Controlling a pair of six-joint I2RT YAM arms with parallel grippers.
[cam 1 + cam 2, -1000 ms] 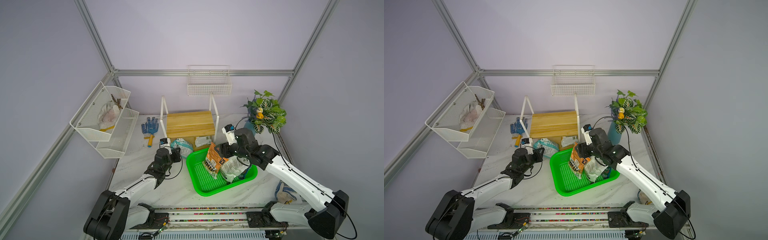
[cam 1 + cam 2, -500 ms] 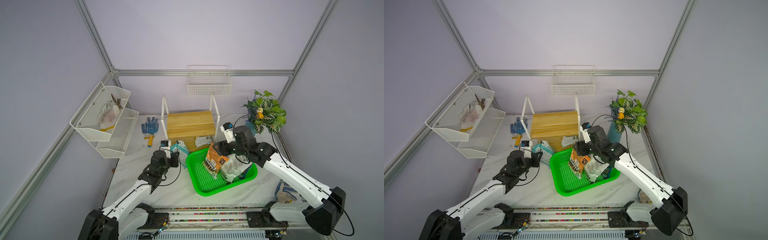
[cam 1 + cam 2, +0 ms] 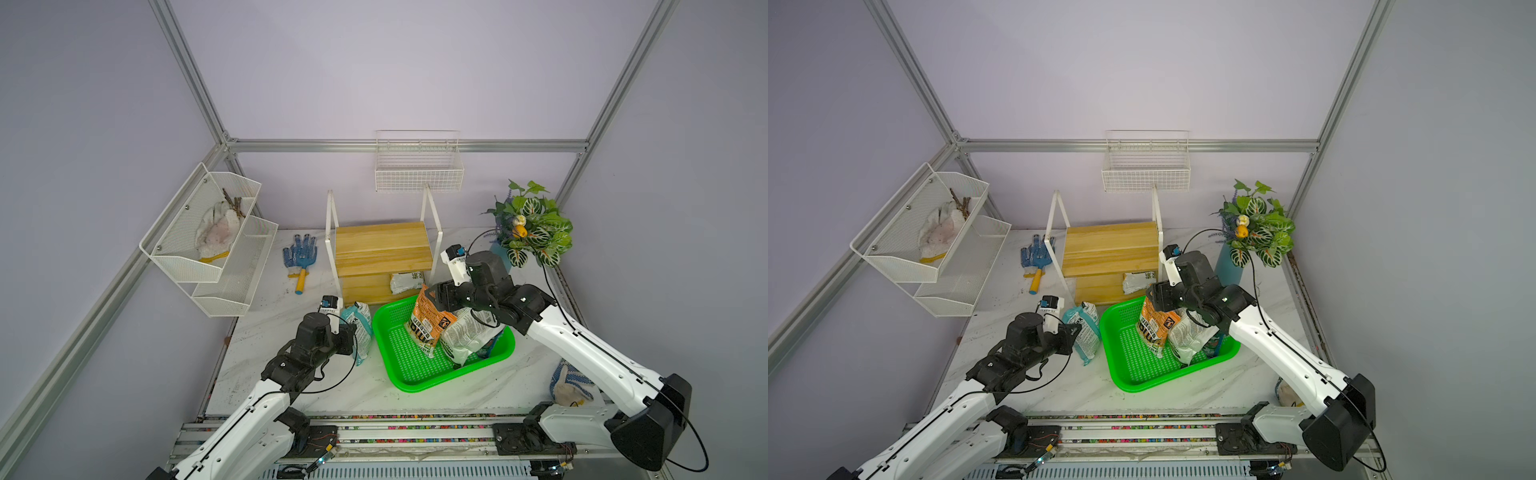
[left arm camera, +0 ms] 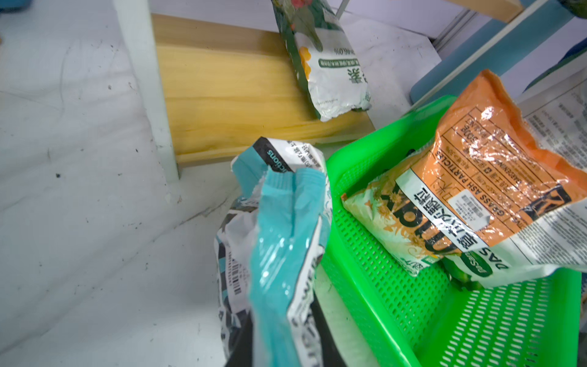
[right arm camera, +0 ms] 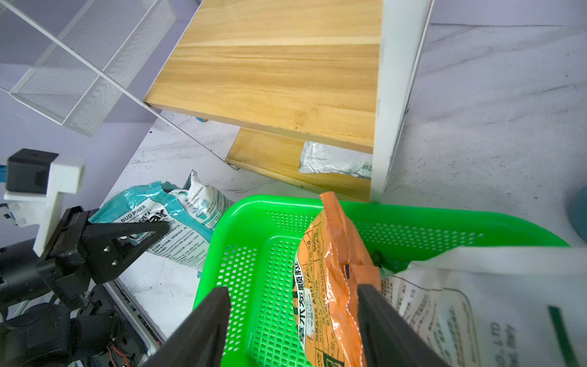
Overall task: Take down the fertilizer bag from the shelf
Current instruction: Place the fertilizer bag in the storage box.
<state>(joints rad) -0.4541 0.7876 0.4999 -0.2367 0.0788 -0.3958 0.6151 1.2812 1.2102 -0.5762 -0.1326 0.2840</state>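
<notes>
You have four bags in view. One teal fertilizer bag is off the one shelf, which stands at 12 o'clock on the table. It sits at the 9 o'clock side of the one green basket, just beside the rim. One orange bag and one white bag lean together inside the basket. One white-green bag lies on the shelf's lower board.

Of your two grippers, the left gripper is pinched almost closed on the teal fertilizer bag. The right gripper stands with jaws wide, straddling the orange bag's top without clamping it.

Since a second ago, your left arm has drawn its bag back from the shelf front toward 6 o'clock. The right arm has barely shifted.
</notes>
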